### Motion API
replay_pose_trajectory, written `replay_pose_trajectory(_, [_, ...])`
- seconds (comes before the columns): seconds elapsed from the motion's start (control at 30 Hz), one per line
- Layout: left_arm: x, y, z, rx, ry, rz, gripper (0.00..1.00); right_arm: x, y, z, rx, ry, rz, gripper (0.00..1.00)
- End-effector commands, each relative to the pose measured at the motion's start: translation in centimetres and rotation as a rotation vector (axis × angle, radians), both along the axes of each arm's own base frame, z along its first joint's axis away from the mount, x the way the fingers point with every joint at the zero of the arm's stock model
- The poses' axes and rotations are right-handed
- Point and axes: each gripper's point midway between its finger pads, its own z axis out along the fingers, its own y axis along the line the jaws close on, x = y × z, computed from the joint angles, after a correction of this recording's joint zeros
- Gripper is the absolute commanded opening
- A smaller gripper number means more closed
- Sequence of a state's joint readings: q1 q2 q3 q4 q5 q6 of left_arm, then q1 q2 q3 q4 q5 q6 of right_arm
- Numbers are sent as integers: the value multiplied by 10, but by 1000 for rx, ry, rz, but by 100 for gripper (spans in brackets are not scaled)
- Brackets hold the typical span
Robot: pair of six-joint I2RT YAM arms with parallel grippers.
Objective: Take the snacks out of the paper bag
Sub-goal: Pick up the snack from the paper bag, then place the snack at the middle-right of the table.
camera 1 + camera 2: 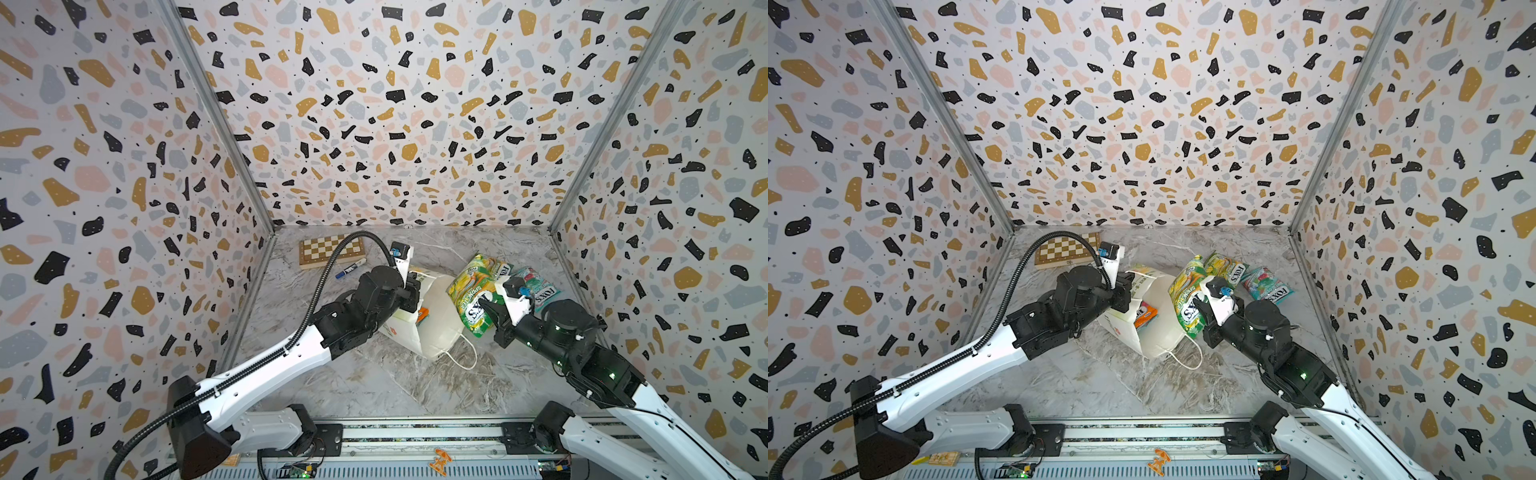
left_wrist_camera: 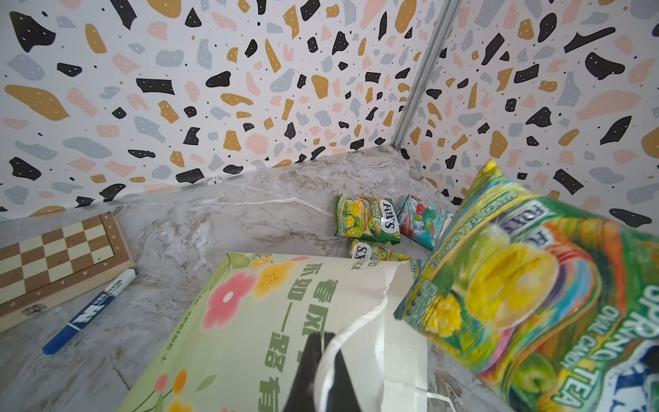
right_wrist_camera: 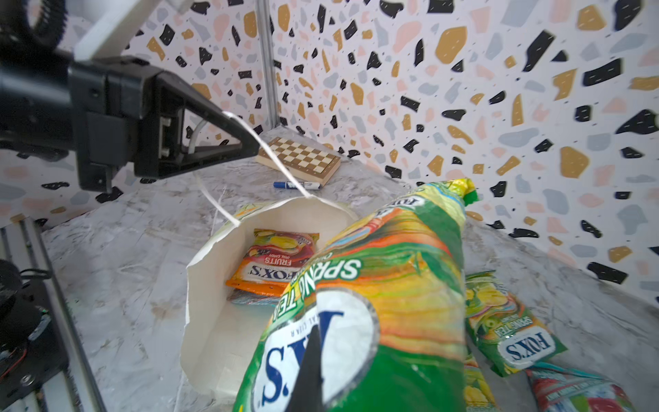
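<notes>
The white paper bag (image 1: pixel 436 320) (image 1: pixel 1156 336) lies on its side in both top views, mouth open toward the right arm. My left gripper (image 2: pixel 323 339) (image 3: pixel 251 144) is shut on its upper cord handle (image 2: pixel 356 319), holding the mouth up. My right gripper (image 3: pixel 313 342) (image 1: pixel 488 309) is shut on a green-yellow snack packet (image 3: pixel 392 271) (image 2: pixel 517 285), held in the air beside the bag's mouth. An orange-pink packet (image 3: pixel 278 260) (image 1: pixel 1145 313) lies inside the bag over a teal one (image 3: pixel 249 298). Two green packets (image 2: pixel 367 219) (image 2: pixel 371 251) and a teal one (image 2: pixel 424 221) lie on the table beyond the bag.
A wooden chessboard (image 1: pixel 330 249) and a blue marker (image 1: pixel 351 270) lie at the back left of the marble table (image 1: pixel 374 386). Terrazzo-patterned walls close the left, back and right sides. The arms' rail (image 1: pixel 415 432) runs along the front edge.
</notes>
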State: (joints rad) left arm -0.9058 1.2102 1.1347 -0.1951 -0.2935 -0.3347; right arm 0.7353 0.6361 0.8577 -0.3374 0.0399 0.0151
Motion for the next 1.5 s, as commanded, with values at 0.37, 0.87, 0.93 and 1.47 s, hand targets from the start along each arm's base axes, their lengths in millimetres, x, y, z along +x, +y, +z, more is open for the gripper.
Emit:
replay_pose_trajectory(0.37, [0, -4, 10, -38, -17, -4, 0, 40, -77, -12, -27, 14, -509, 0])
replay_pose_trajectory(0.87, [0, -4, 9, -38, -17, -6, 0, 66, -123, -107, 165, 354, -606, 0])
replay_pose_trajectory(0.93, [0, -4, 10, -39, -18, -7, 0, 68, -129, -120, 196, 393, -613, 0])
replay_pose_trajectory(1.47, [-1, -4, 8, -35, -16, -8, 0, 71, -148, -175, 291, 519, -684, 0])
